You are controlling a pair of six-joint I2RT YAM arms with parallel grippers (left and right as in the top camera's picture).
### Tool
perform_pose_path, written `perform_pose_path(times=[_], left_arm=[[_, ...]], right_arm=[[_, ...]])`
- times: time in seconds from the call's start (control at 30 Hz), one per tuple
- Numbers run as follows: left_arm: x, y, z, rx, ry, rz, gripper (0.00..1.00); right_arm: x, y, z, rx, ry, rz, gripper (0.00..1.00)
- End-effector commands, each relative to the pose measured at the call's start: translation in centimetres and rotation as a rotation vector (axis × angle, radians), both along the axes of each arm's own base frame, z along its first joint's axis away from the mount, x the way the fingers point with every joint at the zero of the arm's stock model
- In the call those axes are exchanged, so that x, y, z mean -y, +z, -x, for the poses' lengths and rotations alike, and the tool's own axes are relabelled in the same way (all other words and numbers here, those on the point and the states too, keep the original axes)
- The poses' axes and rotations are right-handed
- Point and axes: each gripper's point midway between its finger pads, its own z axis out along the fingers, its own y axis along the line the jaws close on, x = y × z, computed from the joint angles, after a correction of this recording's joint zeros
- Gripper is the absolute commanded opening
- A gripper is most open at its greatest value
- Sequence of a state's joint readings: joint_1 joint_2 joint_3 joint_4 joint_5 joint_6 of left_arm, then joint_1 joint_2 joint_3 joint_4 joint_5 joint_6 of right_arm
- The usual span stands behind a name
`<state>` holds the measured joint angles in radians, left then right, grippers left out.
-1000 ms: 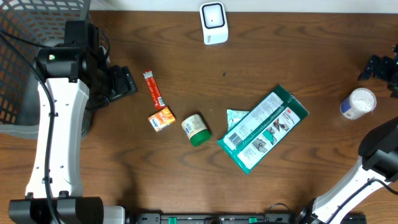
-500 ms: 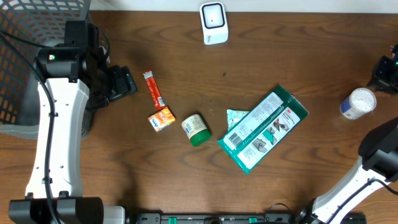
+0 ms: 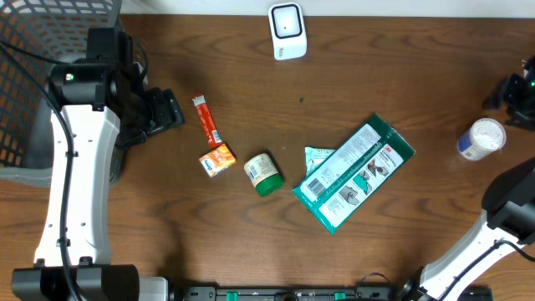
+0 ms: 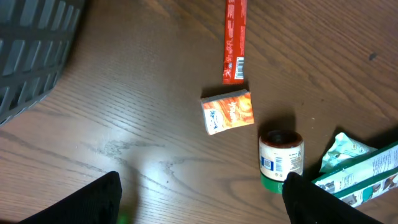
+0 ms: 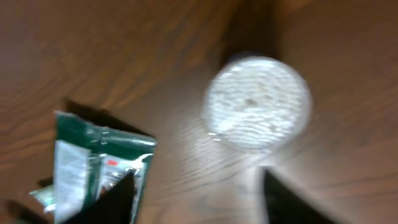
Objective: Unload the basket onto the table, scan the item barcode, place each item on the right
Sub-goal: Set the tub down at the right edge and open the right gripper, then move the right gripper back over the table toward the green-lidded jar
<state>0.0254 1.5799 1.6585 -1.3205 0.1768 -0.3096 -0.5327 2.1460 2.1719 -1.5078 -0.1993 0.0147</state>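
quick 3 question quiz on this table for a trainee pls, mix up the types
1. True or false: the left gripper holds the orange box.
2. Which item touches the green package? A red stick; B pale pouch; C jar.
3. Short answer: what sits nearest the right gripper?
Key: 1 false, its fingers are apart with nothing between them. 2 B. 3 the white-lidded tub.

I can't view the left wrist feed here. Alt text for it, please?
The left gripper hangs open above the wooden table, holding nothing. Ahead lie a small orange box, a red stick packet beyond it, and a green-lidded jar on its side next to a green package; a grey basket fills the upper left corner.
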Motion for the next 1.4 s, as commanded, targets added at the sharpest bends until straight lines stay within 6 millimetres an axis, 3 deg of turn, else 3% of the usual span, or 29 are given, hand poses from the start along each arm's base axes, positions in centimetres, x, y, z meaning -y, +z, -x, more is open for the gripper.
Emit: perform_pose_path(times=[0.0,0.53,0.7,0.87,0.9,0.93,0.97,1.1,1.17,1.2,1.27,1.3,1.37], left_arm=[[-0.1,0.8,0.1,0.026,-0.008,-0.009,0.84],[-0.1,0.8,0.1,0.026,-0.007,-0.009,0.84],[-0.1,0.8,0.1,0.026,-0.008,-0.009,0.84],[-0.1,0.8,0.1,0.026,-0.008,-0.009,0.84],[-0.1,0.8,0.1,0.026,-0.008,-0.009,0.84],[-0.1,0.8,0.1,0.026,-0.008,-0.009,0.84],[-0.1,0.8,0.1,0.026,-0.008,-0.009,0.84],[-0.1,0.8,0.1,0.026,-0.008,-0.009,0.84],[-0.1,0.8,0.1,0.026,-0.008,-0.009,0.84],[-0.1,0.8,0.1,0.026,-0.008,-0.009,0.84],[-0.1,0.8,0.1,0.026,-0.008,-0.009,0.84],[-0.1,0.8,0.1,0.026,-0.008,-0.009,0.84],[-0.1,0.8,0.1,0.026,-0.008,-0.009,0.84]], right_arm=[[-1.9,0.8,-1.8,0.104,0.021,-0.124,0.99],[-4.1,1.7,-2.5,0.176,0.086,-0.241,0.99],[-7.1,2.4,-2.3,0.179,0.151,-0.340,0.91],[-10.3,2.4,-2.0,0.130,0.217,-0.371,0.60],[-10.9,2.4,-2.0,0.121,0.230,-0.374,0.31],[-11.6,2.4,-1.9,0.108,0.245,-0.374,0.08],[-12.4,2.3,-1.9,0.095,0.263,-0.375,0.01],[-16.1,1.7,-1.9,0.034,0.371,-0.321,0.01],[-17.6,1.6,-2.0,0.027,0.408,-0.312,0.11],[-18.4,1.6,-2.2,0.025,0.418,-0.310,0.31],[-20.0,1.5,-2.6,0.026,0.434,-0.308,0.82],[-20.9,1.5,-2.8,0.028,0.444,-0.307,0.99],[-22.7,1.5,-3.0,0.030,0.482,-0.304,0.99]])
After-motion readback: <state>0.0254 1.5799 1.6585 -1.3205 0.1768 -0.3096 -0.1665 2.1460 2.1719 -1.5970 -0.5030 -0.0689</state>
